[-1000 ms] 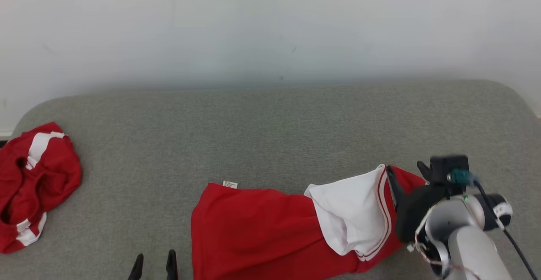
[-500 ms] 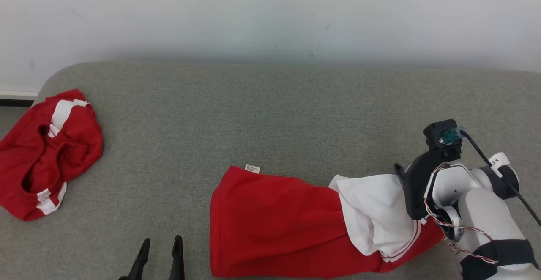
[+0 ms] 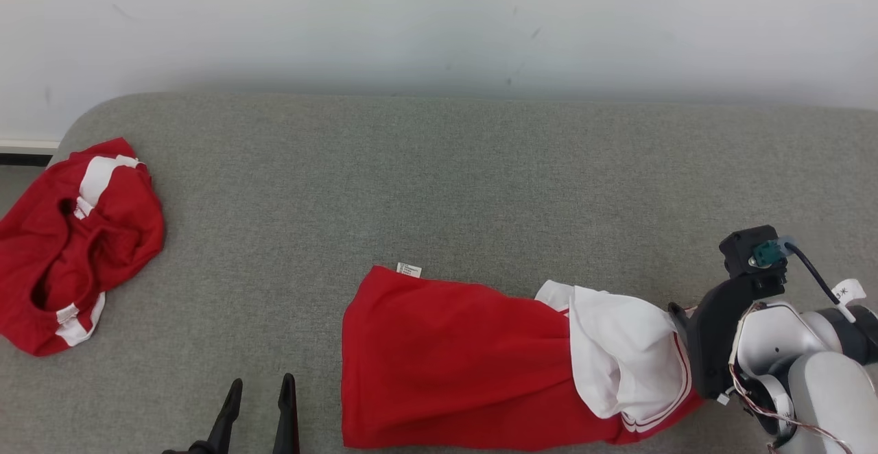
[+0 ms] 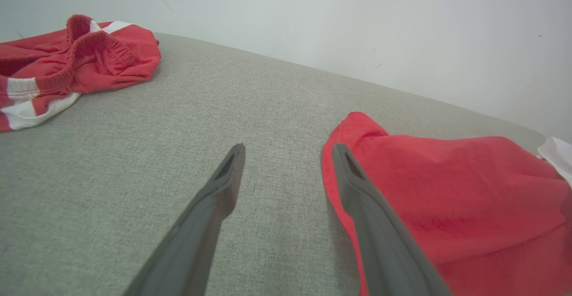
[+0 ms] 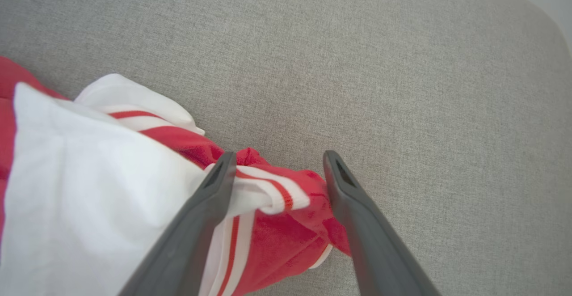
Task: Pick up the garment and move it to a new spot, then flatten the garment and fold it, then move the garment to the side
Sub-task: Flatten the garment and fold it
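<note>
The garment (image 3: 446, 365) is red with a white panel (image 3: 621, 358) turned over at its right end, and it lies spread on the grey cushion near the front edge. My right gripper (image 5: 278, 155) is open at that right end, its fingers either side of the bunched red and white striped hem (image 5: 272, 200). In the head view its dark mount (image 3: 713, 330) sits just right of the white panel. My left gripper (image 3: 262, 380) is open and low at the garment's left edge. In the left wrist view its right finger (image 4: 357, 184) lies along the red edge (image 4: 429, 184).
A second red and white garment (image 3: 75, 234) lies crumpled at the cushion's far left end. The grey cushion (image 3: 439, 186) runs wide between the two garments, with a white wall (image 3: 439, 22) behind it. The right arm's cable (image 3: 816, 276) loops above its wrist.
The head camera has shifted, so the whole picture has moved. Against the garment, my right gripper has drawn back to the right and down, and the white panel has shifted a little to the right.
</note>
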Tool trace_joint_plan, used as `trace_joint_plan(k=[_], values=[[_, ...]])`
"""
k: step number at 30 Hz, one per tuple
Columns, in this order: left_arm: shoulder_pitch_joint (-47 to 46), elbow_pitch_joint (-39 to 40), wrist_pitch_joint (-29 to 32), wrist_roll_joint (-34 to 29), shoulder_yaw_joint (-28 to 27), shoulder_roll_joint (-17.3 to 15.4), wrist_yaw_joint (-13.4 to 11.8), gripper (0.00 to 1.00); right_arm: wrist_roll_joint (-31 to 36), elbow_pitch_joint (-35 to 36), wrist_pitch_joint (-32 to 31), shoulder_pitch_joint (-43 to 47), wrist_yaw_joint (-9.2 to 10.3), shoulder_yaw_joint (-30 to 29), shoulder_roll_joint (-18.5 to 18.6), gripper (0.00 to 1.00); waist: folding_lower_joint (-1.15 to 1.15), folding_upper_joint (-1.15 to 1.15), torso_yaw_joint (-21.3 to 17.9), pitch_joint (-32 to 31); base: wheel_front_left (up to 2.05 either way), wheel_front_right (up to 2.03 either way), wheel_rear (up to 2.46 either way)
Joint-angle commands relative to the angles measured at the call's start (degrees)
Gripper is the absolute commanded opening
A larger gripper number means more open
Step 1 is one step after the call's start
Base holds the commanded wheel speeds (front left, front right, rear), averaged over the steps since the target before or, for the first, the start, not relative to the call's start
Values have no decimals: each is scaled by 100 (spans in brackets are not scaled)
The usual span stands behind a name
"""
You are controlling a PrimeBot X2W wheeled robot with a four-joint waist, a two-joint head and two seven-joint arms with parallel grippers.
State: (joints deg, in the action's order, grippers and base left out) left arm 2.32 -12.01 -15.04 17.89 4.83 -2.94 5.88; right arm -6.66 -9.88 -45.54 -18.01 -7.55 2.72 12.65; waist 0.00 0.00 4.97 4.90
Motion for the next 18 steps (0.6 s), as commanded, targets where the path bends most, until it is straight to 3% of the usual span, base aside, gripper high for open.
trace_joint_plan(k=[1,11,18], values=[[-58,18,-20,53,-11,7,-24,100,-38,133,-98,168,13,-26,42,100,0,0,-19,13,0,0,0],[-130,9,-20,90,27,6,-19,100,52,842,-362,868,13,-324,-71,100,0,0,16,109,0,0,0],[-105,-12,-21,76,-10,5,-21,100,131,1424,37,1278,13,-879,-541,100,0,0,-28,93,0,0,0]])
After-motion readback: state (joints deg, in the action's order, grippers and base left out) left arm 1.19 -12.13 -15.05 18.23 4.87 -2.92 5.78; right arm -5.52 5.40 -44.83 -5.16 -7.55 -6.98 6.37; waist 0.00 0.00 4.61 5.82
